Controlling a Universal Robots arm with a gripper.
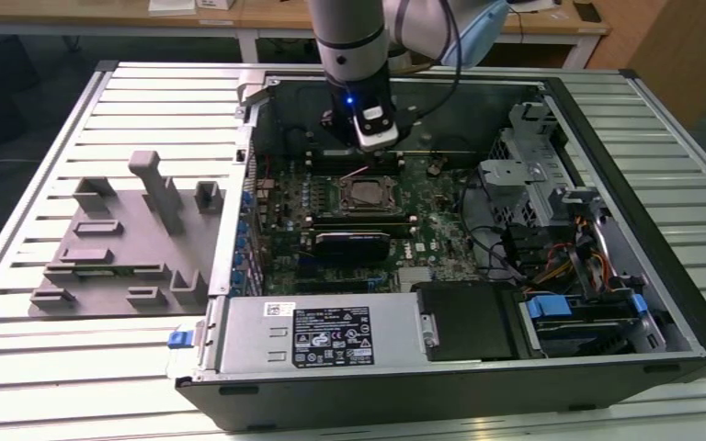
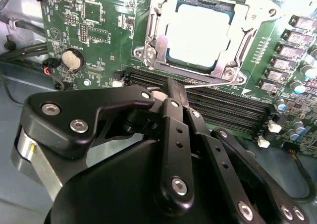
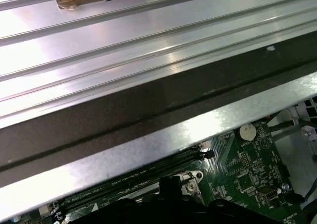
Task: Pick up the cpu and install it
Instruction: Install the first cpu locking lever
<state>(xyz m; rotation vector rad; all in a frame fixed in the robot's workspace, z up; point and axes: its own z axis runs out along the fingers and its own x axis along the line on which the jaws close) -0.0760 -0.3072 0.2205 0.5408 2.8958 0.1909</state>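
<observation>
1. The gripper (image 2: 171, 92) hangs inside the open computer case (image 1: 647, 184), above the memory slots (image 2: 223, 107) just beside the socket frame (image 2: 148, 50); its fingers are pressed together with nothing between them.
2. The cpu (image 2: 198, 38) lies flat within the socket frame, silver top up, apart from the gripper; in the exterior view it shows at the motherboard's (image 1: 439, 230) middle (image 1: 362, 193).
3. Inside the case: a grey power supply (image 1: 316, 335) with a white label, drive bays with coloured cables at the exterior view's right.
4. A grey fixture block (image 1: 120, 248) stands outside the case, on the slatted table (image 1: 34, 367).
</observation>
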